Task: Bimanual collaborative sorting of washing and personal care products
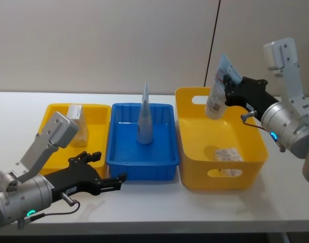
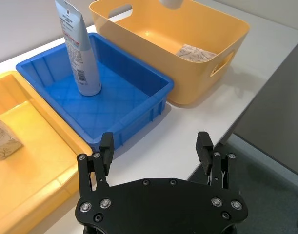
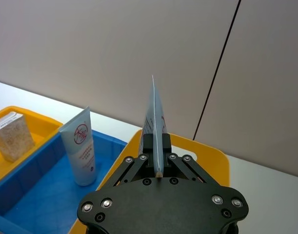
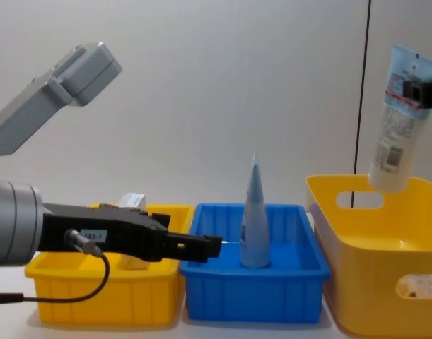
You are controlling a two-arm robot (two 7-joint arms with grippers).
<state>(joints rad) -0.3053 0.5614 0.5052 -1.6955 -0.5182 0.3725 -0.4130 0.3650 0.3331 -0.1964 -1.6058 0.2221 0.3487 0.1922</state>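
Your right gripper (image 1: 229, 86) pinches the crimped end of a light-blue soft tube (image 1: 218, 90), hanging it cap-down over the large yellow plastic basket (image 1: 255, 161) at two o'clock. The left wrist view adds a whitish-beige leaf-printed pack (image 2: 196, 53) lying inside that basket. Your left gripper (image 2: 156, 148) hovers wide open above the white worktop (image 2: 188, 141), just beside the blue tray (image 2: 120, 130), where a second tube (image 2: 79, 52) stands upright.

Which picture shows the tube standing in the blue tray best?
The left wrist view: the tube shows its broad printed face and stands upright in the blue tray. The head view and chest view catch it edge-on. The right wrist view shows its front from farther away.
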